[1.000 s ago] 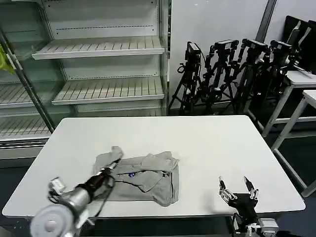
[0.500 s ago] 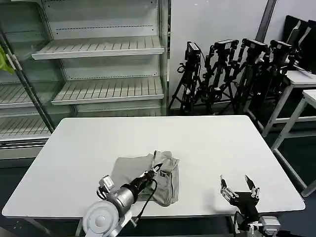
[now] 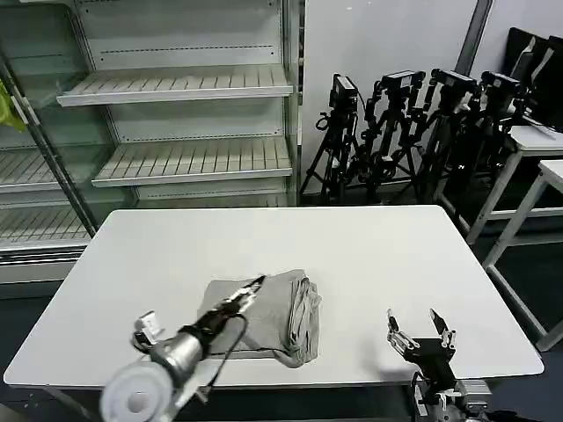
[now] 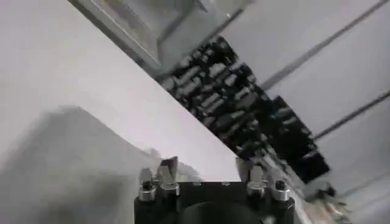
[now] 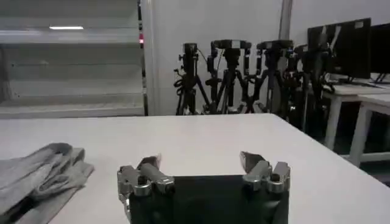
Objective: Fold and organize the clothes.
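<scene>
The left gripper (image 3: 256, 283), fingers apart and holding nothing, has let go and pulled back, so the T-shirt (image 3: 268, 315) now lies folded low in the middle, while the right gripper (image 3: 420, 328) waits open.

The head camera looked forward and down from above the near edge of the table (image 3: 369, 255), taking in the shelving at 11 o'clock and tripods (image 3: 413, 132) at 1 o'clock. The right wrist camera sat low at the near edge, facing the tripods (image 5: 244, 73). The left wrist camera looked close across the tabletop (image 4: 67, 67), tilted. All three shared the table and tripods.
</scene>
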{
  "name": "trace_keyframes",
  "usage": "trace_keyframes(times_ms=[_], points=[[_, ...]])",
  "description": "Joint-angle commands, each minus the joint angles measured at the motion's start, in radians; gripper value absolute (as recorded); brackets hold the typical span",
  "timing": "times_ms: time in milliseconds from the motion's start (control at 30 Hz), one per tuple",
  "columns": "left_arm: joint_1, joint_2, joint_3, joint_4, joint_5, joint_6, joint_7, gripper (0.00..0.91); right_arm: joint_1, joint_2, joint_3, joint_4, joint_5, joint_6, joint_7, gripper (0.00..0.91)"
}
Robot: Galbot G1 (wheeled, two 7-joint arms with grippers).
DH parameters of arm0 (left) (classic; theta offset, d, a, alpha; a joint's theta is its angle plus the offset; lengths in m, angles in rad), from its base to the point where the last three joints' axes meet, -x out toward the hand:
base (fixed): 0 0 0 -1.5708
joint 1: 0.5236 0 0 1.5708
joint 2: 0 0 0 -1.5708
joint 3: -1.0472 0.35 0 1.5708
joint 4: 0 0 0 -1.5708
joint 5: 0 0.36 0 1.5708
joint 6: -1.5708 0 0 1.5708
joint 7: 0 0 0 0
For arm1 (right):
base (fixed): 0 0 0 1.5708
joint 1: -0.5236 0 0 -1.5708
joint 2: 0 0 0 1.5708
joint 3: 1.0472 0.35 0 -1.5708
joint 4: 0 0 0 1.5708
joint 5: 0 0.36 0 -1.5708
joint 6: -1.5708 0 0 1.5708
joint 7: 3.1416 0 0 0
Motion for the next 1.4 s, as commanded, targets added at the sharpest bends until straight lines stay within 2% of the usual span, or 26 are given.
trace_keyframes(times_ms=[33,233,400,633,1067,1333,1367,1400], points=[[0.127,0.231,-0.34,0.113,0.129,0.032,0.103,0.907,0.032,0.002,-0.028,-0.022,-0.001,-0.003,0.001,0.907],[0.17,0.268,-0.303,0.154,0.113,0.037,0.217,0.907,0.052,0.005,-0.04,-0.026,-0.002,-0.013,0.004,0.907],[0.144,0.228,-0.218,0.183,0.026,0.04,0.253,0.907,0.048,0.001,-0.032,-0.021,-0.002,-0.015,0.004,0.907],[0.108,0.185,-0.135,0.21,0.024,0.04,0.28,0.907,0.031,-0.005,-0.006,-0.01,0.001,-0.014,0.003,0.907],[0.07,0.133,-0.056,0.215,-0.023,0.039,0.26,0.907,0.013,-0.016,0.022,0.011,0.011,-0.016,0.004,0.907],[0.053,0.129,-0.019,0.2,-0.01,0.037,0.245,0.907,-0.004,-0.011,0.028,0.027,0.007,-0.015,0.005,0.907],[0.049,0.127,-0.016,0.201,-0.01,0.037,0.244,0.846,-0.006,-0.011,0.029,0.028,0.007,-0.015,0.005,0.907],[0.046,0.126,-0.013,0.202,-0.006,0.036,0.238,0.524,-0.009,-0.01,0.031,0.03,0.006,-0.015,0.005,0.907]])
